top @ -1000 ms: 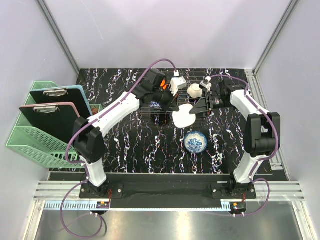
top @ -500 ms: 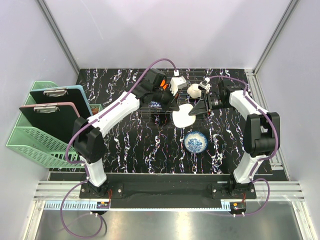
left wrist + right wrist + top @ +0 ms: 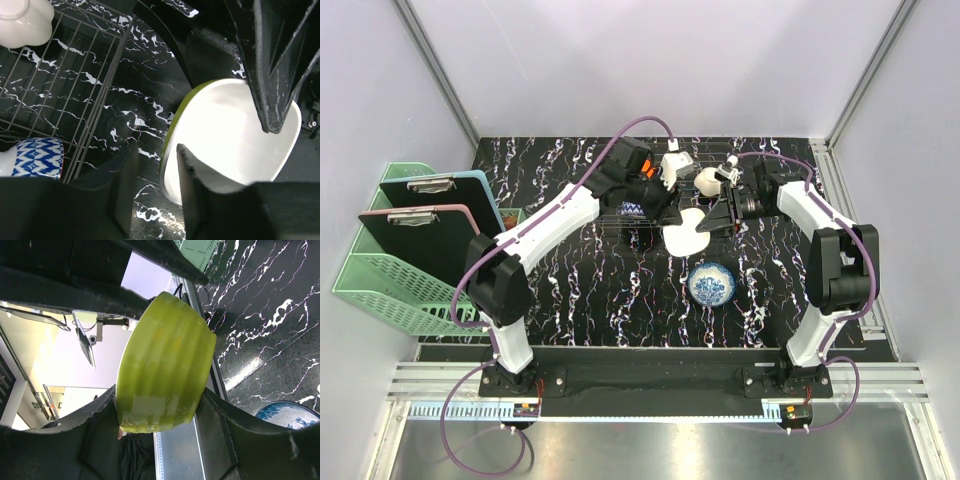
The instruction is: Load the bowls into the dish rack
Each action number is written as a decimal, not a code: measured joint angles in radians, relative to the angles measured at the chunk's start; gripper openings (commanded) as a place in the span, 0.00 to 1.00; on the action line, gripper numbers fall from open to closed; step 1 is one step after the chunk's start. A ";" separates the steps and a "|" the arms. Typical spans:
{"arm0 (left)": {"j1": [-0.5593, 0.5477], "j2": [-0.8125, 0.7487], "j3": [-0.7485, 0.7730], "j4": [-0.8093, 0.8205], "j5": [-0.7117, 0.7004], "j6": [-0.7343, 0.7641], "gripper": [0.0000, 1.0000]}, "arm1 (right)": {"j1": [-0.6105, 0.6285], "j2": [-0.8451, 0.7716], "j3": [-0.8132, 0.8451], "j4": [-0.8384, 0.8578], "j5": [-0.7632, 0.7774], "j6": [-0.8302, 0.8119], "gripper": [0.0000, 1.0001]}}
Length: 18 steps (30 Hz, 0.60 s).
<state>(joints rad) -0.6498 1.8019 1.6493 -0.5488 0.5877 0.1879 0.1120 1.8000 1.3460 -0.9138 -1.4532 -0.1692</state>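
Lime-green bowl [image 3: 685,232] at 5 o'clock of the dish rack [image 3: 108,85].
We noted right gripper [image 3: 159,397] clamped on it; left gripper [image 3: 156,150] stood with jaws apart astride its rim.

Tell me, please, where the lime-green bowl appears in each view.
Top external: lime-green bowl, just right of centre, white inside showing.
Left wrist: the bowl fills the lower right, white inside showing.
Right wrist: the bowl sits centre, green outside showing.
Shared landmark: the black marbled tabletop.
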 measured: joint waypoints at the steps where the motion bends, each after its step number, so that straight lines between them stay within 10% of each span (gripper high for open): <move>1: 0.000 0.000 0.000 0.002 -0.003 0.000 0.63 | 0.001 0.000 0.000 0.000 0.000 0.000 0.00; 8: 0.085 -0.023 -0.004 0.005 -0.005 -0.027 0.99 | 0.003 0.000 0.010 -0.001 0.048 0.012 0.00; 18: 0.423 -0.227 -0.178 -0.011 -0.023 0.011 0.99 | 0.005 0.006 0.325 0.000 0.436 0.085 0.00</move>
<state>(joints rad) -0.2268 1.5749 1.4715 -0.5598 0.5644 0.1989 0.1173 1.8061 1.6707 -0.9142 -1.0176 -0.0841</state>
